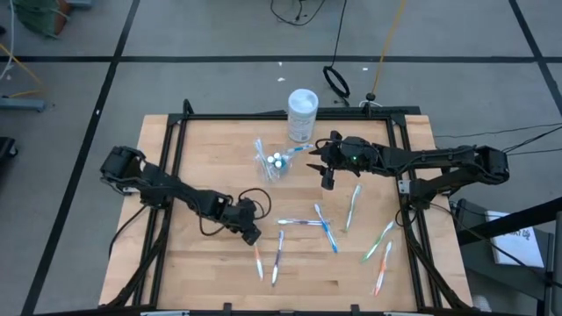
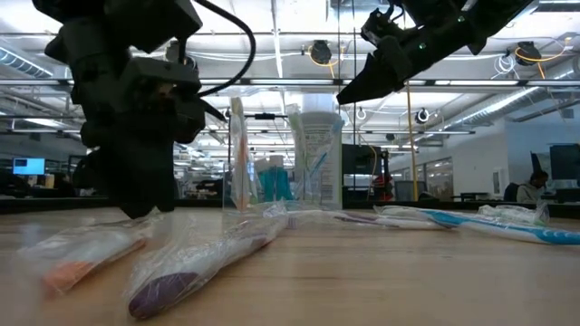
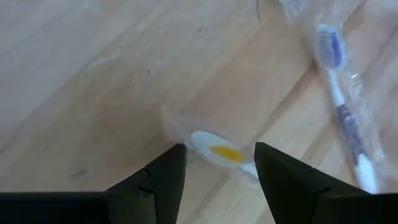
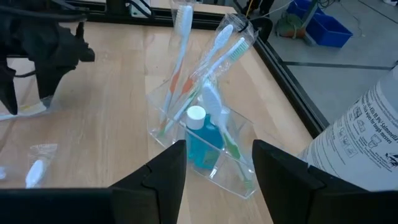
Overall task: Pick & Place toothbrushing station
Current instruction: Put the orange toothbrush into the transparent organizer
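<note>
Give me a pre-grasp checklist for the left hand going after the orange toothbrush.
1. Left hand open: ok.
2. Orange toothbrush head between the fingers: ok, centred in the left wrist view.
3. Hand down at the table: ok, low view shows it close to the surface.
4. Neighbouring purple toothbrush clear of the fingers: ok.
5. Right hand out of the way: ok, open beside the cup.
6. Room in the cup: cannot tell.

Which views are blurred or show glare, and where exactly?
Low view: the near wrapped toothbrushes are out of focus, and bright ceiling lamps glare behind. Left wrist view: the orange-headed toothbrush is soft. Right wrist view: the clear cup is sharp, with reflections on its walls.
</note>
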